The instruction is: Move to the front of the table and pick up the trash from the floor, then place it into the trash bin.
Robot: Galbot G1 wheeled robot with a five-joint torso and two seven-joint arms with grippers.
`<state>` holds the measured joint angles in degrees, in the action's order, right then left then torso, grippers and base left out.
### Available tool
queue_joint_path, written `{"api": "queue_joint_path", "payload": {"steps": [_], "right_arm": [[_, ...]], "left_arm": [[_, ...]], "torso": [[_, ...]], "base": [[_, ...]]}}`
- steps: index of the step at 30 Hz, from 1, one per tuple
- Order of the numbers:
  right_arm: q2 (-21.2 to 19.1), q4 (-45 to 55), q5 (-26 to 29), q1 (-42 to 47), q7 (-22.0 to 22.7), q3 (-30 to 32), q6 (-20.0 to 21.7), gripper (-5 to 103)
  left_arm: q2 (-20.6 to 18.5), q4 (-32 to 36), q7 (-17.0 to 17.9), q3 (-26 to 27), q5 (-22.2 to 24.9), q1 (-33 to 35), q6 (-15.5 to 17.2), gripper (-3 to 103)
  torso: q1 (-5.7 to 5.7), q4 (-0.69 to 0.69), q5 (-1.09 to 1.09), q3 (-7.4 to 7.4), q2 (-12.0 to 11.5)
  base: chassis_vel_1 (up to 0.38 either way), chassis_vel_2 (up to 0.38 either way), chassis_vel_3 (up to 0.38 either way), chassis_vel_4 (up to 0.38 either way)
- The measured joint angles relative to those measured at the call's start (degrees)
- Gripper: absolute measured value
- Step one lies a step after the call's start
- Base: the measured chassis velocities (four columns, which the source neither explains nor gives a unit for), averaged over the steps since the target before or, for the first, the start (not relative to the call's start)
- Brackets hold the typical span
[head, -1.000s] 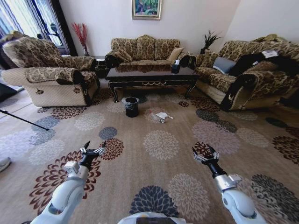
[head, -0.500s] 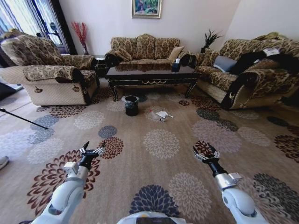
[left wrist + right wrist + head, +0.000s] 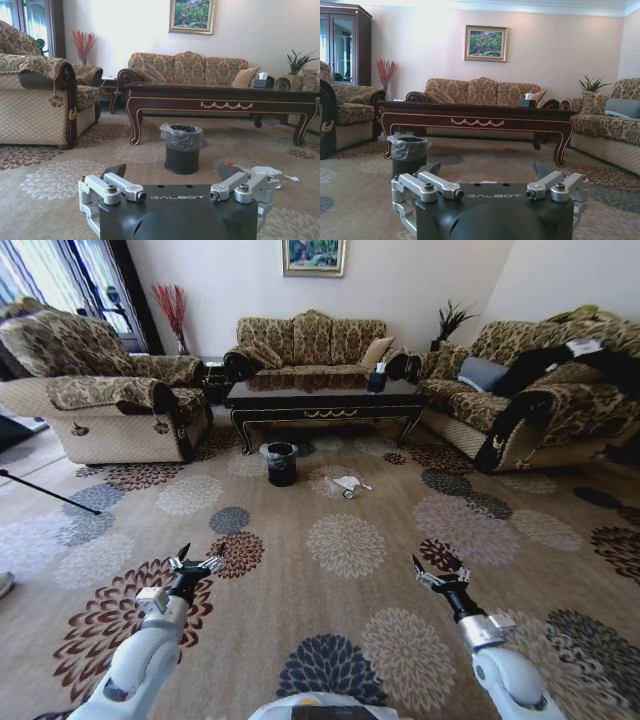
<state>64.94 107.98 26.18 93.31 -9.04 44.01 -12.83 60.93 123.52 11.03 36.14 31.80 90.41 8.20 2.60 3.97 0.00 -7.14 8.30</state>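
Observation:
The table stands across the room in front of the sofa, also seen from the wrists. The trash bin, black with a grey liner, sits on the carpet before the table's left leg. The trash, white crumpled paper with a red-capped bottle beside it, lies right of the bin. My left gripper and right gripper hover open and empty over the carpet, far short of the trash.
A patterned armchair flanks the left and a sofa the right, with a third sofa behind the table. A dark rod lies on the floor at left. Open flowered carpet stretches between me and the trash.
The whole view has shifted slightly as the camera moved; both arms hold the same pose with grippers open.

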Motion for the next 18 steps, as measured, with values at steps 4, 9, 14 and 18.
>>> {"api": "queue_joint_path", "payload": {"steps": [4,9,14,18], "right_arm": [[0.3,-0.4,-0.3,-0.1,-0.2,-0.1,-0.3,100],[1.3,-0.6,-0.6,-0.3,-0.2,-0.6,-0.4,100],[1.9,-0.8,-0.9,-0.2,-0.3,-0.8,-0.7,100],[1.8,-0.9,-0.9,-0.3,-0.3,-0.7,-0.8,100]], "left_arm": [[0.1,-0.1,0.1,-0.2,0.0,-0.1,0.0,100],[0.0,-0.7,0.1,-0.2,0.0,-0.1,0.0,100],[0.1,-0.9,0.1,-0.2,0.0,-0.4,0.0,100],[0.1,-1.0,0.1,-0.3,0.1,-0.5,0.0,100]], "torso": [[-0.11,0.0,-0.01,0.72,-0.8],[-0.29,-0.01,-0.01,1.6,-1.9],[-0.39,0.0,0.0,2.63,-3.0],[-0.52,0.0,0.0,3.39,-3.9]], "base": [[0.0,0.0,0.0,0.0],[0.0,0.0,0.0,0.0],[0.0,0.0,0.0,0.0],[0.0,0.0,0.0,0.0]]}}
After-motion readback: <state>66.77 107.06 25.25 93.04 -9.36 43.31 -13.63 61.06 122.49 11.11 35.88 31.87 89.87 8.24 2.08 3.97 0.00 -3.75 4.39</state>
